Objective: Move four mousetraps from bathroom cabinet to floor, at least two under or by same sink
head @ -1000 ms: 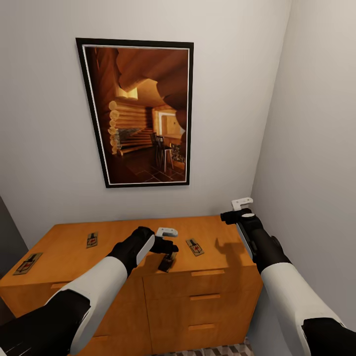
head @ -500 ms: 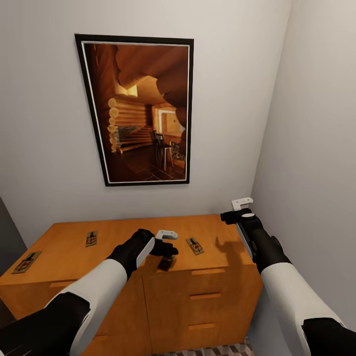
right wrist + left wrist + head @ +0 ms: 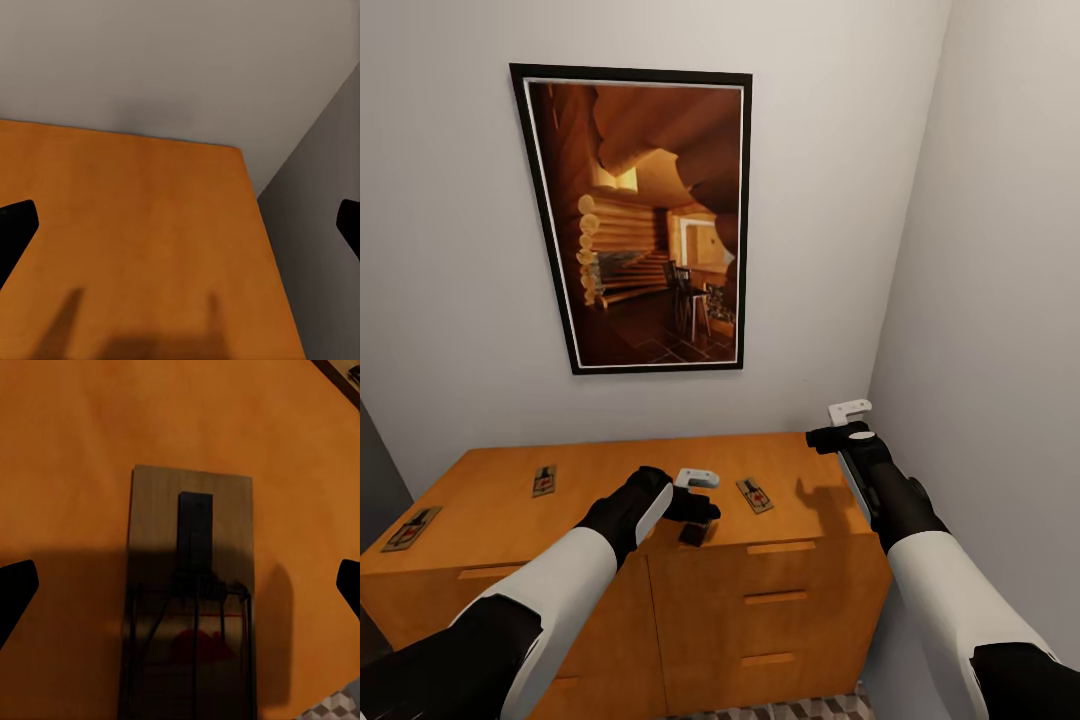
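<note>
Lining up my left gripper (image 3: 698,520) over a mousetrap (image 3: 191,592) at the front edge of the cabinet (image 3: 790,600) top; pick step, nothing grasped yet by my read. In the left wrist view the trap lies flat on the orange wood, centred between the two dark fingertips (image 3: 15,589), which stand wide apart and clear of it on both sides. A bit of patterned bathroom floor (image 3: 330,709) peeks past the cabinet edge there.

Three more traps on the same top in the head view: one just right of the left gripper (image 3: 754,495), one further left (image 3: 544,481), one at the far left edge (image 3: 411,527).

Right gripper (image 3: 838,432) hovers above the right rear corner of the cabinet, fingers spread, nothing between them; its wrist view is bare wood and wall.

Next I judge: lower the left straight down, close across the trap's narrow width, lift. It is thin and flat, so the tips need to reach the wood or they will slide over it.
</note>
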{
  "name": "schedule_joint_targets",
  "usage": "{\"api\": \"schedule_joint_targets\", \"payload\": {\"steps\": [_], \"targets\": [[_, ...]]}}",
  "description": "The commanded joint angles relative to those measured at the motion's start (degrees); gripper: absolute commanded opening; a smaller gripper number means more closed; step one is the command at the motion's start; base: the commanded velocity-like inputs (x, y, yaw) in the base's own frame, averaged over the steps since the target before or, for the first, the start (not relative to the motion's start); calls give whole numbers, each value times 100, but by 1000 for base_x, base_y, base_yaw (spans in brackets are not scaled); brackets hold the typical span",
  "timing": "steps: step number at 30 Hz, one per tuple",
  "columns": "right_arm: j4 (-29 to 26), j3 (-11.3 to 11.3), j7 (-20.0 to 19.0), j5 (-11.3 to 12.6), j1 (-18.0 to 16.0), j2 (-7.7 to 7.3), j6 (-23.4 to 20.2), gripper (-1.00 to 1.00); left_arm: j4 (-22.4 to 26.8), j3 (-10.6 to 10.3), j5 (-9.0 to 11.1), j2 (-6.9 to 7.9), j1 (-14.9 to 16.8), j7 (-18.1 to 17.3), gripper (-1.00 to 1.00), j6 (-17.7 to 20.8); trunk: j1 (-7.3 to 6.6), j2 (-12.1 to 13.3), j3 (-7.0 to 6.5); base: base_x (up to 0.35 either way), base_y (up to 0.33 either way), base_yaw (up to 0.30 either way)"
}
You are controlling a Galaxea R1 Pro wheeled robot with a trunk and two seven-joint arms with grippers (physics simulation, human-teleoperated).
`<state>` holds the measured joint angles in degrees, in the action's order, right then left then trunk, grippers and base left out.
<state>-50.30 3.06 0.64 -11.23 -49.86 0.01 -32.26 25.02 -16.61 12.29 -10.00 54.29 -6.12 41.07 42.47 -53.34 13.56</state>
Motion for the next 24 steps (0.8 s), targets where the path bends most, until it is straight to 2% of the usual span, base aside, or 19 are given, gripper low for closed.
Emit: {"api": "schedule_joint_targets", "payload": {"steps": [1, 24], "targets": [[-7, 11, 7, -29, -5, -1, -35, 100, 3, -9, 27, 0, 5, 8, 100, 24, 1, -6, 8, 0, 0, 0], [-7, 11, 7, -29, -6, -1, -35, 100, 3, -10, 27, 0, -4, 0, 100, 24, 1, -6, 8, 0, 0, 0]]}}
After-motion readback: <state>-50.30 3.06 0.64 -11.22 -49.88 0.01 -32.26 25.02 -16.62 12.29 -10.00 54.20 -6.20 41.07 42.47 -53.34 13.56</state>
